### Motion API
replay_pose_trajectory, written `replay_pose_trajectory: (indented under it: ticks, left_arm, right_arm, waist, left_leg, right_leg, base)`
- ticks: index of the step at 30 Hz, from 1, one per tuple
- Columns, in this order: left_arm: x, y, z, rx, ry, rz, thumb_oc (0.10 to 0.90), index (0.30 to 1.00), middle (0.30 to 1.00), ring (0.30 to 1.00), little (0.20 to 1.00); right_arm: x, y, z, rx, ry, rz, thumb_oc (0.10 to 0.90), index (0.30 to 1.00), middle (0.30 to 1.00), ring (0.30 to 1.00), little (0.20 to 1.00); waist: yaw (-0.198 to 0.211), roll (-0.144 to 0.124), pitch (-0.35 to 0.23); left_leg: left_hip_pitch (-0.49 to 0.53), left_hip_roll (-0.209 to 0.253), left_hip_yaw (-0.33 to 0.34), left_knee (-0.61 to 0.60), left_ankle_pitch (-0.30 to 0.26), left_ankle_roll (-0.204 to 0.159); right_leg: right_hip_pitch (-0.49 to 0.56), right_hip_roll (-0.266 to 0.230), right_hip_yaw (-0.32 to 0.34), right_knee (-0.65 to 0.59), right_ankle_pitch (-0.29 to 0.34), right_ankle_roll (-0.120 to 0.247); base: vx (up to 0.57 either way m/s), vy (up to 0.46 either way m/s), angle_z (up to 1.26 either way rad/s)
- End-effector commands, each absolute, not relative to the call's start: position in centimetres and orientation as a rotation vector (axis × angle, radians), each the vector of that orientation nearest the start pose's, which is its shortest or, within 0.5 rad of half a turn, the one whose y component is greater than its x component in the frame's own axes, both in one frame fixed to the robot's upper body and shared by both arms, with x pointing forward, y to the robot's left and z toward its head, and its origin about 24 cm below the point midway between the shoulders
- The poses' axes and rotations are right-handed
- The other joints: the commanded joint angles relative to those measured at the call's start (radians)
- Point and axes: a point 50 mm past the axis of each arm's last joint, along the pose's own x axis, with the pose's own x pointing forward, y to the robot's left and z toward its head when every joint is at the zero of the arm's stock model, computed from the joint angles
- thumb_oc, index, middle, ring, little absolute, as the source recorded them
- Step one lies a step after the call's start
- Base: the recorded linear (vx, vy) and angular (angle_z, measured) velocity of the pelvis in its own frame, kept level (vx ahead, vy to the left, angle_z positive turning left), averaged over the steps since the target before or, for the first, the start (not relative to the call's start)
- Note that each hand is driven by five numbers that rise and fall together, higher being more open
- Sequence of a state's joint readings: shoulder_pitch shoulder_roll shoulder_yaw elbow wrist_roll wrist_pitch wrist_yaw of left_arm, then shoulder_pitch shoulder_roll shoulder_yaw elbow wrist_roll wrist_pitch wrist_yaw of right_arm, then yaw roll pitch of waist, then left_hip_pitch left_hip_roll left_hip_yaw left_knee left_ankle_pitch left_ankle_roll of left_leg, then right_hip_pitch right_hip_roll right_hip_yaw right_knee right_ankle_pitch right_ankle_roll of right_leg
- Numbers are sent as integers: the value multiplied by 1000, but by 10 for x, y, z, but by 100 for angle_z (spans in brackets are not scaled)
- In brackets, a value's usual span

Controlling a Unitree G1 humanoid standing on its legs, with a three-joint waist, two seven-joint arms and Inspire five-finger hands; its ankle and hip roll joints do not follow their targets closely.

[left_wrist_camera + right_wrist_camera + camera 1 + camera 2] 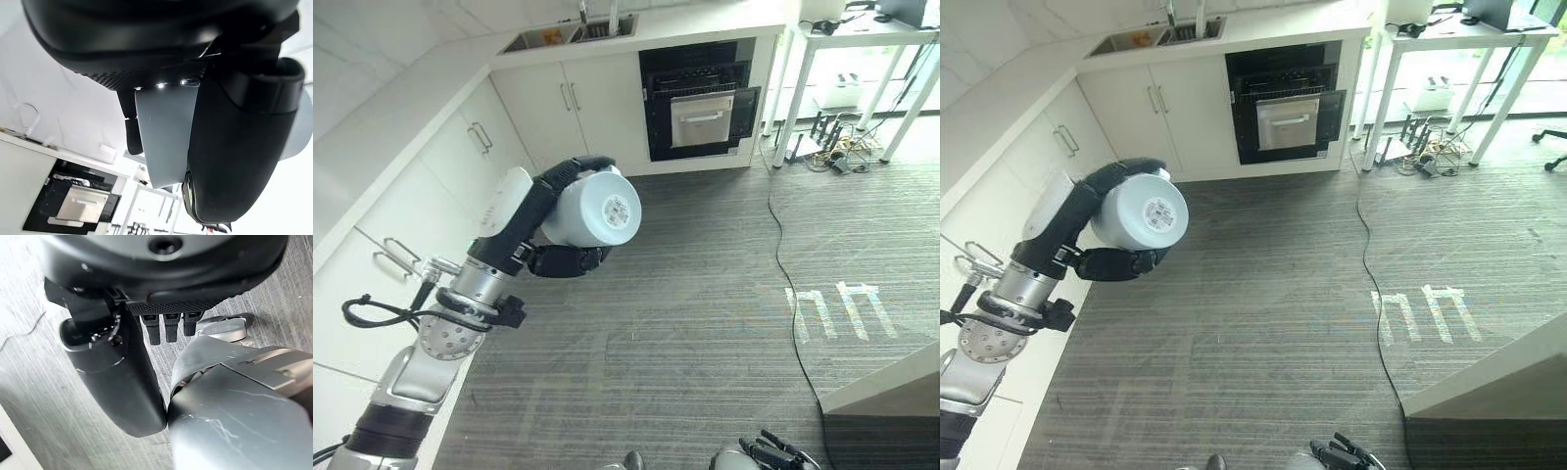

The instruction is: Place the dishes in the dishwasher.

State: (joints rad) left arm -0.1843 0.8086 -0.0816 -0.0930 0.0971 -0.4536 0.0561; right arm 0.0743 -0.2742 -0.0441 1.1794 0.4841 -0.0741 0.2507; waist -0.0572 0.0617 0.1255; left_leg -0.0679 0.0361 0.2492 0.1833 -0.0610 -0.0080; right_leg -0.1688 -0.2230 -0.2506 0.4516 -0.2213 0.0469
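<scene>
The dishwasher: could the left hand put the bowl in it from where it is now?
Probably not yet. The left hand grips the bowl in mid-air above the floor, and the dishwasher stands well across it; nothing blocks the way.

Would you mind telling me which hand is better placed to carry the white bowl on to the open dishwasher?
Probably the left. The left hand is already curled around the white bowl, raised over the floor, with the open dishwasher ahead. The right hand hangs low and holds nothing.

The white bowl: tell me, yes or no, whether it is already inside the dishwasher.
No: the white bowl is held in the left hand, fingers curled round it, above the grey floor.
</scene>
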Motion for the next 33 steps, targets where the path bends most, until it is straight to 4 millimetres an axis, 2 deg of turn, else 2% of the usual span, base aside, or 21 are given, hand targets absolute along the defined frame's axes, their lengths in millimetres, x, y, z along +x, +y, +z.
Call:
replay_pose_trajectory:
  ticks: [1, 10, 24, 25, 28, 30, 32, 33]
  left_arm:
    - [257, 212, 242, 795, -1001, -65, 400, 300, 300, 300, 300]
    - [259, 215, 250, 804, -1011, -43, 400, 300, 300, 300, 300]
    - [260, 215, 248, 795, -991, -45, 400, 300, 300, 300, 300]
    - [294, 189, 212, 845, -808, -172, 400, 300, 300, 300, 300]
    - [294, 193, 214, 832, -796, -170, 400, 300, 300, 300, 300]
    - [293, 199, 215, 815, -781, -155, 400, 300, 300, 300, 300]
    - [291, 205, 212, 814, -759, -144, 400, 300, 300, 300, 300]
    - [291, 205, 212, 816, -758, -143, 400, 300, 300, 300, 300]
  right_arm:
    - [55, -265, -154, 291, 1092, -323, 800, 900, 900, 900, 900]
    - [46, -265, -156, 280, 1119, -352, 800, 900, 900, 900, 900]
    - [37, -266, -158, 292, 1151, -365, 800, 900, 900, 900, 900]
    - [75, -287, -144, 146, 1102, -246, 800, 900, 900, 900, 900]
    - [76, -290, -142, 168, 1052, -263, 800, 900, 900, 900, 900]
    - [85, -295, -136, 172, 977, -305, 800, 900, 900, 900, 900]
    - [91, -299, -133, 115, 964, -302, 800, 900, 900, 900, 900]
    - [91, -299, -132, 112, 962, -300, 800, 900, 900, 900, 900]
  waist:
    - [-17, 0, -8]
    - [-27, -6, -21]
    - [-27, -7, -27]
    - [-55, -35, 24]
    - [-64, -29, 21]
    - [-63, -34, 17]
    - [-40, -47, 17]
    - [-37, -50, 15]
  left_leg:
    - [-24, 50, -23, 117, -214, -40]
    - [-10, 52, -14, 117, -224, -35]
    - [-7, 54, -8, 117, -227, -38]
    - [6, -2, 74, 117, -231, -4]
    - [3, 2, 66, 117, -223, -15]
    - [16, -20, 40, 117, -213, -22]
    - [15, -59, -13, 117, -200, -21]
    - [9, -63, -15, 117, -193, -21]
  right_leg:
    - [103, 3, 3, -152, -17, 120]
    - [101, 19, 31, -152, -16, 121]
    - [97, 17, 34, -152, -14, 125]
    - [27, 89, 64, -152, 5, 96]
    - [33, 112, 78, -152, -7, 83]
    - [38, 118, 101, -152, -20, 69]
    - [47, 110, 122, -152, -19, 62]
    - [42, 108, 126, -152, -15, 61]
  base:
    - [10, -10, -12]
    - [-8, -9, -8]
    - [-6, -3, -5]
    - [1, -40, 0]
    - [26, -124, -11]
    - [85, -134, -20]
    - [107, -41, -15]
    - [131, -18, -40]
